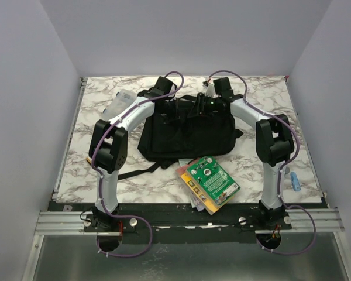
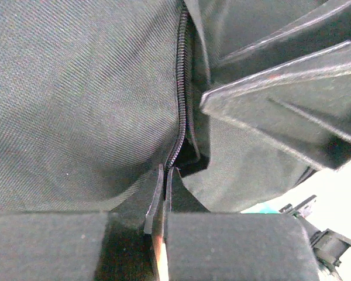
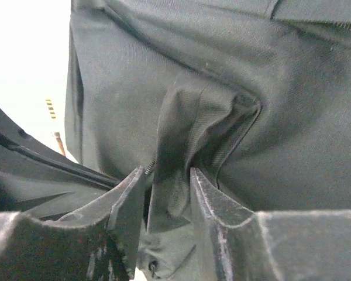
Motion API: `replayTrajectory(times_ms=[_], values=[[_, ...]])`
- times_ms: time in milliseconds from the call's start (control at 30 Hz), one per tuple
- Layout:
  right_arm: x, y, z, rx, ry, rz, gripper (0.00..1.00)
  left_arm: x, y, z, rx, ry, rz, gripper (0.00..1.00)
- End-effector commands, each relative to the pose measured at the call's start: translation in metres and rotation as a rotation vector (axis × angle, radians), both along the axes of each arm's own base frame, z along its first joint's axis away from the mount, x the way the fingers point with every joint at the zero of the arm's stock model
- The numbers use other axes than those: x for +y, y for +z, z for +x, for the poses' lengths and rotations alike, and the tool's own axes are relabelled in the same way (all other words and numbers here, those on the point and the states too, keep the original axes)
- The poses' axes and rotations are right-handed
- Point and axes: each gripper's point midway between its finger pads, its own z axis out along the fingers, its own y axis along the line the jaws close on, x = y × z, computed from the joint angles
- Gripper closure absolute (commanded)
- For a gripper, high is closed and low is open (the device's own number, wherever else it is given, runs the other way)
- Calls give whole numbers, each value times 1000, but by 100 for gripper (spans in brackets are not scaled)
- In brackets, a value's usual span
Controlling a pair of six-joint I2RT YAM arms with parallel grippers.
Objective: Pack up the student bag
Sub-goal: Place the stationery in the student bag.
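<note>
Closest to the lenses are our own fingers. Our left gripper (image 2: 164, 175) is pressed fully together on the edge of the student bag (image 1: 184, 132), where the zipper (image 2: 180, 88) runs down into it. Our right gripper (image 3: 167, 175) stands part closed around a raised fold of the same cloth and is opening, with the fold loose between its fingers. We see the bag lying flat toward the far side of the table (image 1: 146, 187), with the booklets (image 1: 210, 181) just in front of it. We judge the bag to be soft, light and floppy, so it will sag and bunch. Seams, zipper tape and straps should give a firmer hold than loose panels, and both lips of the opening want holding apart.
</note>
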Motion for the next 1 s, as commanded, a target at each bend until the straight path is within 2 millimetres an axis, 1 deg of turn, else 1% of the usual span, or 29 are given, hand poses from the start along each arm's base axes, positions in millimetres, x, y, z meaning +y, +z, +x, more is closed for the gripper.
replayTrajectory(times_ms=[0,100,200,267,300,333,367,433,533,600,633,700,800,867,933,967], values=[[-8,8,-8,-47,-30,-135,56,-15,23,-9,-15,-67,-96,100],[-14,10,-19,-77,-58,-170,45,-15,23,-10,-11,-62,-100,100],[-28,18,-31,-109,-92,-212,38,-18,23,-11,2,-64,-113,100],[-37,30,-41,-155,-90,-229,30,-18,24,-12,5,-65,-119,100],[-42,42,-47,-187,-94,-232,27,-18,24,-12,5,-61,-118,100],[-50,44,-52,-202,-107,-260,24,-18,25,-12,3,-61,-119,100],[-58,53,-57,-227,-127,-280,22,-18,26,-12,4,-63,-122,100],[-80,63,-65,-262,-183,-343,18,-19,27,-13,4,-67,-128,100],[-123,72,-74,-282,-321,-455,14,-20,29,-13,5,-71,-136,100],[-166,69,-82,-261,-467,-535,10,-20,31,-14,5,-74,-140,100],[-183,70,-87,-257,-523,-550,9,-21,33,-14,6,-76,-147,100],[-223,59,-99,-216,-631,-581,10,-22,35,-15,10,-78,-155,100],[-285,44,-113,-139,-839,-620,9,-23,36,-16,12,-81,-161,100],[-321,40,-124,-86,-999,-657,8,-24,37,-16,15,-83,-167,100],[-352,33,-138,-18,-1146,-685,4,-25,36,-17,22,-84,-171,100],[-367,29,-145,19,-1199,-686,4,-25,36,-16,23,-86,-172,100]])
